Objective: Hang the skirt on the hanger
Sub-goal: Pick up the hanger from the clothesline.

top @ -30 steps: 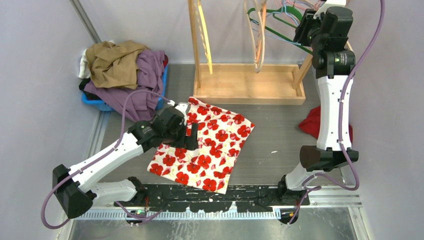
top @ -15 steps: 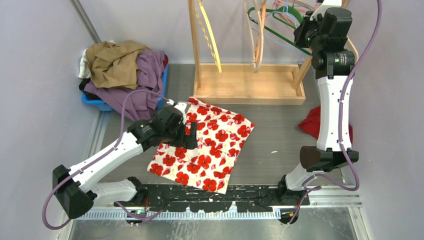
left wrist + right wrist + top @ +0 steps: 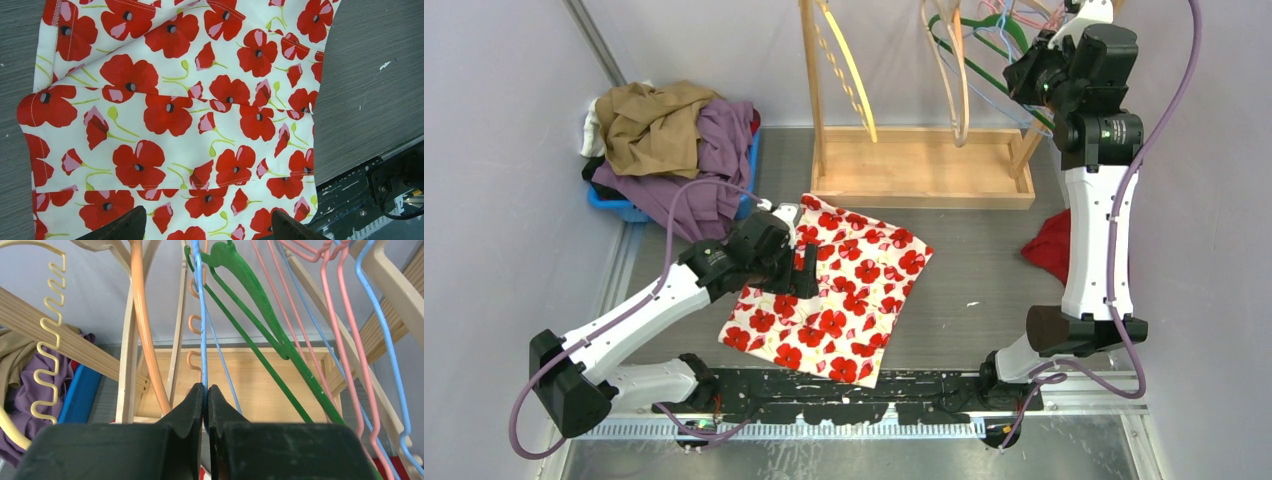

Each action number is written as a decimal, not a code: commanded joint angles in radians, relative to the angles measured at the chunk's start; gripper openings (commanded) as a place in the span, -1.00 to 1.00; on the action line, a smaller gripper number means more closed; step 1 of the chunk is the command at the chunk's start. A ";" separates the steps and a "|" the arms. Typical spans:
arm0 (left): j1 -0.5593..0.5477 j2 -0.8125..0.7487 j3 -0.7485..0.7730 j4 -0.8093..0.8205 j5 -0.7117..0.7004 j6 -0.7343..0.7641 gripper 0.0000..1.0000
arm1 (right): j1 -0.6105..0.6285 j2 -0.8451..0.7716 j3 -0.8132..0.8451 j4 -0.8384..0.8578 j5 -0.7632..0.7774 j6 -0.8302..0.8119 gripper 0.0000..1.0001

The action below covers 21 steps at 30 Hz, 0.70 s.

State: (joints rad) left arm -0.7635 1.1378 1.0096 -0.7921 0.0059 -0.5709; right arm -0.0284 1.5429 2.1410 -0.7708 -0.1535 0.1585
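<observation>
Right wrist view shows the right gripper (image 3: 205, 390) pinching a thin blue hanger (image 3: 201, 315) on the wooden rack (image 3: 921, 165), likely to lift it free past a crowding green hanger (image 3: 252, 295), while the left gripper (image 3: 207, 220) hovers wide open over the poppy-print skirt (image 3: 844, 300), which lies flat on the table (image 3: 984, 270).

Overhead: high behind, down on the whole table (image 3: 984, 290). Left wrist: close, straight down on the skirt (image 3: 170, 115), shared with overhead. Right wrist: tight against a blue hanger (image 3: 201, 315), looking forward and slightly down.
</observation>
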 commanded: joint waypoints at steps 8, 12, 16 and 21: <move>0.006 -0.031 0.007 -0.005 0.015 -0.004 0.81 | -0.008 -0.032 -0.128 0.173 0.016 0.173 -0.97; 0.006 -0.038 0.001 -0.002 0.014 -0.006 0.80 | -0.009 -0.029 -0.179 0.275 -0.074 0.244 -0.97; 0.007 -0.040 -0.004 -0.004 0.008 -0.004 0.81 | -0.007 -0.009 -0.148 0.290 -0.123 0.275 -0.97; 0.009 -0.041 -0.013 0.006 0.015 -0.006 0.80 | -0.006 -0.012 -0.131 0.322 -0.116 0.296 -0.97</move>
State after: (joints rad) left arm -0.7631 1.1252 1.0019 -0.8017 0.0120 -0.5720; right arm -0.0322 1.5169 1.9793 -0.5594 -0.2714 0.4053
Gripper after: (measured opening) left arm 0.905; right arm 0.099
